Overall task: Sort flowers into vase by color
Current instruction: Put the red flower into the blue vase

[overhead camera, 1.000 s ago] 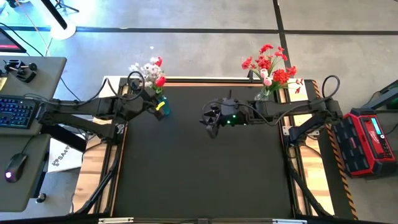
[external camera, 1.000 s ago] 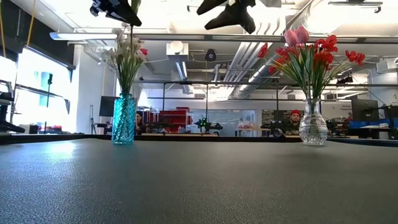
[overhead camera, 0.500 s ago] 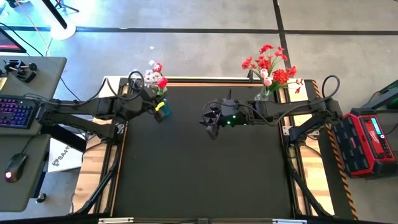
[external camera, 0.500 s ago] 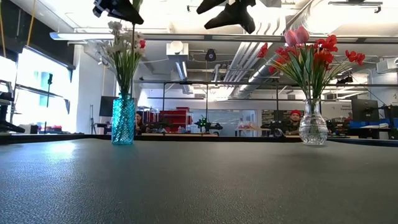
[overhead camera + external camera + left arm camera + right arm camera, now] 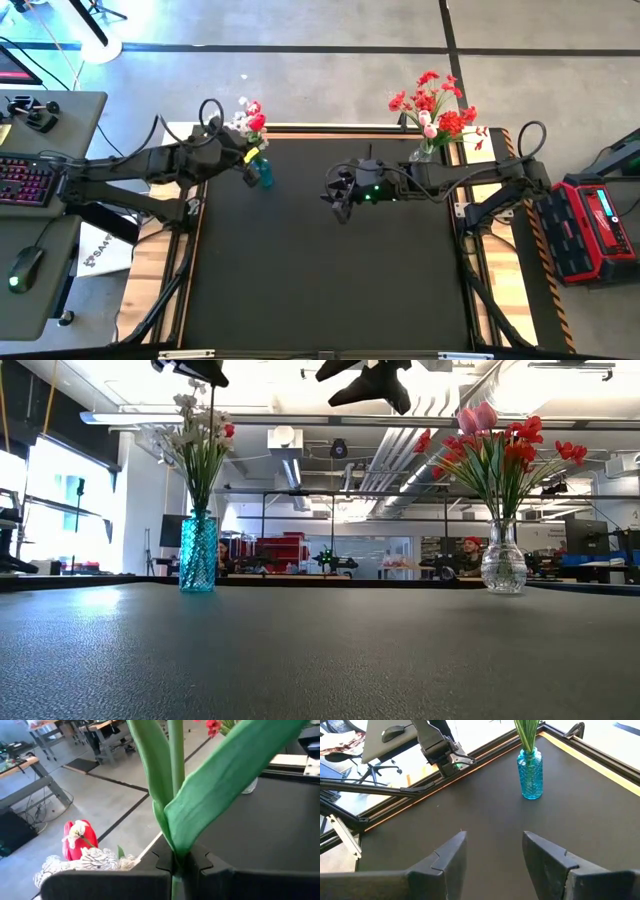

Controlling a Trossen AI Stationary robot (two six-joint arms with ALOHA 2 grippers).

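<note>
A blue glass vase (image 5: 266, 178) (image 5: 198, 552) (image 5: 530, 775) stands at the table's far left, holding white blossom sprays and a red bud (image 5: 205, 435). At the far right a clear vase (image 5: 503, 565) holds red flowers and a pink tulip (image 5: 432, 108). My left gripper (image 5: 248, 163) (image 5: 195, 368) hangs above the blue vase, shut on a green flower stem. The flower's head is red. My right gripper (image 5: 340, 197) (image 5: 492, 850) waits open above the table's middle, holding nothing. My left gripper pinches one green stem (image 5: 176, 851) between its two fingertips, just below where a long leaf (image 5: 225, 785) branches off. The stem hangs below the fingers (image 5: 212, 405) toward the bunch in the blue vase. Whether its lower end stands in the vase, I cannot tell.
The black tabletop (image 5: 330, 270) has a wooden rim (image 5: 300, 132). A desk with a keyboard (image 5: 25, 180) stands to the left, a red case (image 5: 590, 225) to the right. People sit in the room behind (image 5: 470, 550).
My left gripper has risen, still shut on the stem. From above it now uncovers the blue vase. The bunch in the blue vase stands straighter and closer together than before. My right arm has kept still.
</note>
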